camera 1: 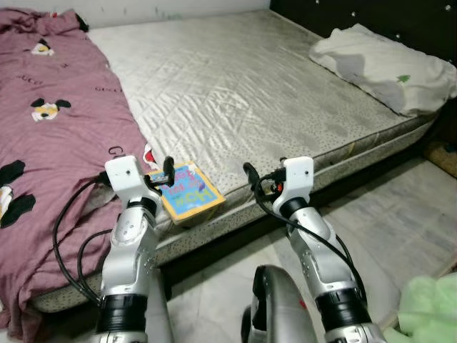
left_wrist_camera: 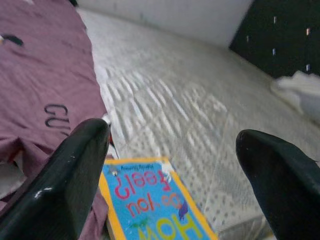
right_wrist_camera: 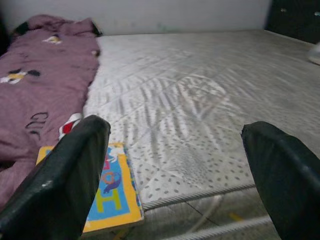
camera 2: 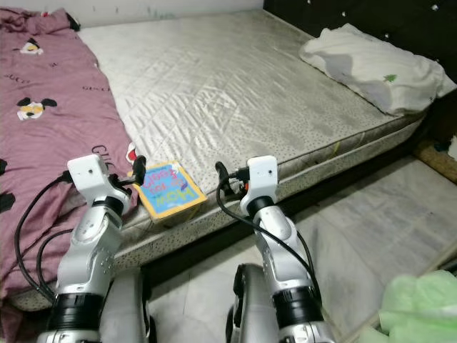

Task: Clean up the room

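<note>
**Both pincers wide open at the bed's edge, picture book just ahead of the left one**

The left gripper [camera 1: 166,174] is raised at the near edge of the mattress [camera 1: 235,86], its two black fingers [left_wrist_camera: 60,185] spread wide with nothing between them. Directly ahead of and slightly below those fingers lies a children's book [camera 1: 187,191] with a blue cover and yellow border, flat on the mattress and close to its near edge. In the left wrist view the book [left_wrist_camera: 155,205] sits in the gap between the fingertips, not touched by either one.

To the left of that pincer, a mauve blanket [camera 1: 50,150] with cartoon prints is spread over that side of the bed, and its rim runs just beside the book. A small red-and-white item [right_wrist_camera: 70,123] peeks out from the blanket's edge just beyond the book; what it is cannot be told.

The right gripper [camera 1: 251,177] is held up at about the same height, to the right of the book and apart from it, also at the mattress edge. Its fingers [right_wrist_camera: 65,180] are likewise spread wide and empty, pointing across the bare quilted surface.

Far beyond the right pincer, a white pillow [camera 1: 385,68] lies against the dark headboard [camera 1: 371,18]. Beside the right arm, low at the corner of the tiled floor [camera 1: 371,214], sits something pale green [camera 1: 428,307].
</note>
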Available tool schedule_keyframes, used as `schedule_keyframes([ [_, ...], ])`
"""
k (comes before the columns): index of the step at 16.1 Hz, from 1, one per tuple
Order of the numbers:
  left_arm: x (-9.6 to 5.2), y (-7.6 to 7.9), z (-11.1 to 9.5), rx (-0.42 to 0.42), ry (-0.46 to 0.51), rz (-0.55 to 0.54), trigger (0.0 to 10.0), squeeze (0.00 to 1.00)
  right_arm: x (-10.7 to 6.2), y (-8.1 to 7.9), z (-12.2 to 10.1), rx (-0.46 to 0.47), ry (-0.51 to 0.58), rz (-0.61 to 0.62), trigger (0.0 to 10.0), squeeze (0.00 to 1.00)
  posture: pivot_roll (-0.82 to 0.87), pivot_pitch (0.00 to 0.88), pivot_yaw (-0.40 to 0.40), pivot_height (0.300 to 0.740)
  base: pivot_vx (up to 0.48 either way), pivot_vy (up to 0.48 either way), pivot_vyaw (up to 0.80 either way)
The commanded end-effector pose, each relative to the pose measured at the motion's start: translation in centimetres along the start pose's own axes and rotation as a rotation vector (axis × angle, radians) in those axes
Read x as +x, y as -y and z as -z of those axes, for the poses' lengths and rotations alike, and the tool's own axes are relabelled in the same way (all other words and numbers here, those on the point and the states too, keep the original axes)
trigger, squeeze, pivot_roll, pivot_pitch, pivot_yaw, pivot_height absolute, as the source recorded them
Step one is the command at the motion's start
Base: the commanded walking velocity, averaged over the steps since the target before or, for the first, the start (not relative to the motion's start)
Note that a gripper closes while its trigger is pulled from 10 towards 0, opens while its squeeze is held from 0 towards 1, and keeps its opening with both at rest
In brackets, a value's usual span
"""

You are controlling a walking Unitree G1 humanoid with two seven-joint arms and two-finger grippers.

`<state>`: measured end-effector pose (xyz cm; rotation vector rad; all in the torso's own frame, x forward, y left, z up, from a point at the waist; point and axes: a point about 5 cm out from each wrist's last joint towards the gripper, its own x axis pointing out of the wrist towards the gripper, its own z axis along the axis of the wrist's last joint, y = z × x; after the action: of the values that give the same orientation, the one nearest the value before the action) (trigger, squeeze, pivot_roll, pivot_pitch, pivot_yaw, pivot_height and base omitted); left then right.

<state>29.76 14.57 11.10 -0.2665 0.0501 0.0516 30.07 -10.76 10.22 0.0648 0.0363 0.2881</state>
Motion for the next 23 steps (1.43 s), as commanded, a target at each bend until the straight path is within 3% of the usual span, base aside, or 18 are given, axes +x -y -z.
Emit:
schedule_keyframes([
  [1,-0.23,-0.40,0.30,-0.004,-0.009,-0.021,10.0,0.00,0.23,0.16,-0.27,-0.011,0.004,0.003,10.0,0.00,0.00,0.035,-0.059,0.594,0.322,0.000,0.00],
  [12,-0.18,-0.51,0.63,-0.015,-0.021,-0.025,10.0,0.00,0.26,0.32,-0.13,-0.014,0.002,0.006,10.0,0.00,0.01,0.021,-0.061,0.594,0.268,0.000,0.00],
  [16,-0.07,-0.50,0.82,-0.013,-0.034,-0.034,10.0,0.00,0.23,0.36,-0.06,-0.020,0.001,0.004,10.0,0.00,0.01,0.020,-0.062,0.594,0.000,0.000,0.00],
  [19,-0.10,-0.46,0.68,-0.015,-0.019,-0.022,10.0,0.00,0.23,0.17,0.03,-0.035,-0.002,-0.009,10.0,0.00,0.01,0.018,-0.063,0.594,0.424,0.000,0.79],
  [23,-0.06,-0.53,1.03,-0.023,-0.047,-0.038,10.0,0.00,0.25,0.47,0.04,-0.024,-0.006,0.007,10.0,0.00,0.00,0.023,-0.063,0.594,0.110,0.000,0.00],
])
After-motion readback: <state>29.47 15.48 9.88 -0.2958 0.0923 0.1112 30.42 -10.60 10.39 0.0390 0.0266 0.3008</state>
